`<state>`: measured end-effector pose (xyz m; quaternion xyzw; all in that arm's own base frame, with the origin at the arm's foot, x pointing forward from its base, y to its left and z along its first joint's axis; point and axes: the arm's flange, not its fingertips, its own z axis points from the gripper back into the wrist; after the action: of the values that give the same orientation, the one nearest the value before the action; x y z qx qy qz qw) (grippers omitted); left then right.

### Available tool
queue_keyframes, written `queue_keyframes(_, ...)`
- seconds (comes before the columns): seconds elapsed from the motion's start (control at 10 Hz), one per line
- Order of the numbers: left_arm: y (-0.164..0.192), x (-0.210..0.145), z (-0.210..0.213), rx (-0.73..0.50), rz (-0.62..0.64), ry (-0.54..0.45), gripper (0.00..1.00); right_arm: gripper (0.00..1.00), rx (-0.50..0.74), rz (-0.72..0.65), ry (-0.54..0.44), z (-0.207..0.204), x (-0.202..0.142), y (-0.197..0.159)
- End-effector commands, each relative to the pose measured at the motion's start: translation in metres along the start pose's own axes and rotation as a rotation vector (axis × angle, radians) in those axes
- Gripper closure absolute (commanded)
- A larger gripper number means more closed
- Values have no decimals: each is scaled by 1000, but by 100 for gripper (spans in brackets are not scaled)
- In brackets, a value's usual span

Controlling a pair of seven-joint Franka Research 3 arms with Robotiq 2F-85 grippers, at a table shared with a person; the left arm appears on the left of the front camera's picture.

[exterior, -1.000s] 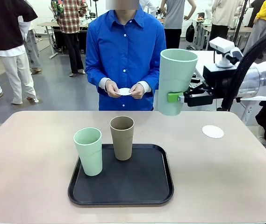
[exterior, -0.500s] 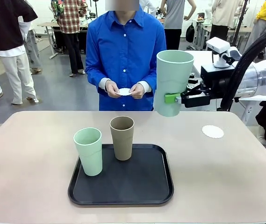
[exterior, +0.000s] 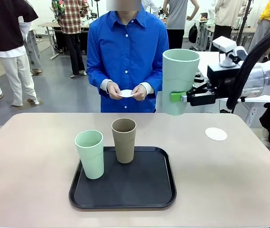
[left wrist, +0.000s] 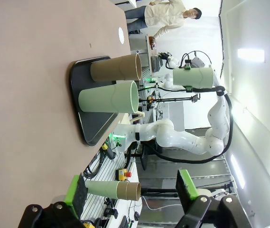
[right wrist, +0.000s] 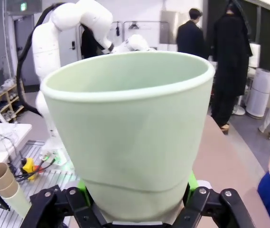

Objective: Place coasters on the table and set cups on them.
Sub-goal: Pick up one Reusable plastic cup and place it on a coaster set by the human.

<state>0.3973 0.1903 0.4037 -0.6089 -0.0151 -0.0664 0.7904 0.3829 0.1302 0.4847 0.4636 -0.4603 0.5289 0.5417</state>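
Observation:
My right gripper (exterior: 176, 97) is shut on a pale mint cup (exterior: 179, 80) and holds it upright in the air above the table's (exterior: 30, 166) far right part. In the right wrist view the same cup (right wrist: 130, 128) stands between the green pads of the right gripper (right wrist: 137, 206). One white coaster (exterior: 216, 134) lies on the table, below and to the right of the held cup. The person holds another coaster (exterior: 126, 93) in both hands. A second mint cup (exterior: 90, 153) and an olive-brown cup (exterior: 124, 139) stand on the black tray (exterior: 144, 190). My left gripper (left wrist: 131, 194) is open, off the table's edge.
The tray sits in the middle of the table toward the near edge. The person in a blue shirt (exterior: 127, 47) stands at the far edge. Bare tabletop lies to the left and right of the tray. Other people stand in the background.
The right gripper with the mint cup drifted slightly left, then came back right and a touch higher. The cups on the tray and the coaster on the table stayed put.

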Motion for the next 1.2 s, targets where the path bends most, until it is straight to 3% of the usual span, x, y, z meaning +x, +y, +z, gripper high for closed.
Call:
queue_keyframes(0.0, -2, 0, 1, -7, -6, -5, 0, 17, -94, -18, 11, 34, 2, -52)
queue_keyframes(0.3, -2, 0, 1, -7, -6, -5, 0, 17, -255, -95, -53, 108, -4, -116)
queue_keyframes(0.5, -2, 0, 1, -7, -6, -5, 0, 17, -329, -142, -67, 146, -18, -140)
queue_keyframes(1.1, -2, 0, 1, -7, -6, -5, 0, 17, -445, -161, -86, 204, -31, -151)
